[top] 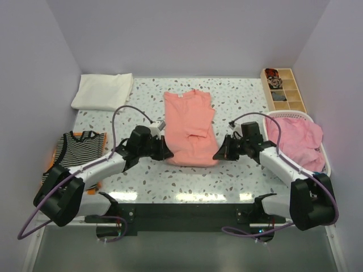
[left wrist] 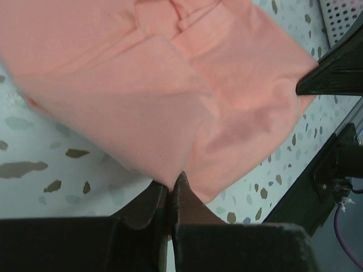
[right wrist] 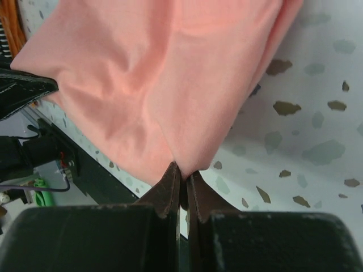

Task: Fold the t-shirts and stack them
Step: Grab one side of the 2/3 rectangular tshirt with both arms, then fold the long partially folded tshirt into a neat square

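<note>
**Top view with both wrist views.** The salmon-pink t-shirt (top: 190, 127) lies at table centre, folded into a narrow panel. Its collar and white label point toward 12 o'clock and its near hem toward 6 o'clock. I have the left gripper (top: 168, 153) at the hem's 7 o'clock corner and the right gripper (top: 217, 156) at its 5 o'clock corner. Each wrist view shows the jaws pressed together on a thin fold of salmon cloth at the tips, the fabric rising off the surface in soft ridges.

**Handling, as I judge it.** This is a light, limp knit with no stiffness of its own. It will sag between two holds, so I would take it at paired corners. The bite should be deep enough that the thin edge cannot slip free, and both corners should travel at one pace.

**Other garments.** A folded white t-shirt (top: 102, 92) lies at 10 o'clock and a black-and-white striped t-shirt (top: 76, 148) at 8 o'clock. A heap of pink cloth (top: 295, 139) fills the white basket (top: 326, 164) at 3 o'clock.

**Surface and room.** The table (top: 244, 178) is pale speckled terrazzo, smooth, with glare along its near edge. A wooden compartment tray (top: 283, 90) sits at 2 o'clock. Plain lilac walls close three sides
</note>
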Robot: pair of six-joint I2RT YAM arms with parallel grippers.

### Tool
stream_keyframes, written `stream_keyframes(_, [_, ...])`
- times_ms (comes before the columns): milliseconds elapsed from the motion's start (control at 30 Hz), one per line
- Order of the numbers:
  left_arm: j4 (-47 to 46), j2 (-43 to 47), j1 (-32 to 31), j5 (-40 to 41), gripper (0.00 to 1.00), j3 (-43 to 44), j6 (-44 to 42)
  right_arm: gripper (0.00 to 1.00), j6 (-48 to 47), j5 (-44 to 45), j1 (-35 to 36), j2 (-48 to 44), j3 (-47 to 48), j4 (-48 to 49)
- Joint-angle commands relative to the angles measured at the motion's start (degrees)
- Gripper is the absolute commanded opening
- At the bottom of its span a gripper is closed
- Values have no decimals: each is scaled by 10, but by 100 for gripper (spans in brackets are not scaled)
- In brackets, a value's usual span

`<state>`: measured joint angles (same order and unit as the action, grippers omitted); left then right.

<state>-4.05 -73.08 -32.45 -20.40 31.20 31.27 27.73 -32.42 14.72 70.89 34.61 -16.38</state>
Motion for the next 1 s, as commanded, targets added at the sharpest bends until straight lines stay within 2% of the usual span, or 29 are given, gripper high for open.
stream_keyframes(0, [26,-14,0,49,0,75,-16,0,-27,19,0,18,85,-9])
stream_keyframes(267, [26,-104,14,62,0,180,-28,1,-44,53,0,115,208,-1])
stream_keyframes(433, [21,-168,54,56,0,256,-45,1,-50,61,-4,190,295,1])
stream_keyframes(667, [40,-273,104,22,0,385,-85,1,-33,46,-23,301,416,5])
stream_keyframes(967, [34,-406,138,-28,0,520,-82,2,-14,19,-39,464,613,-4])
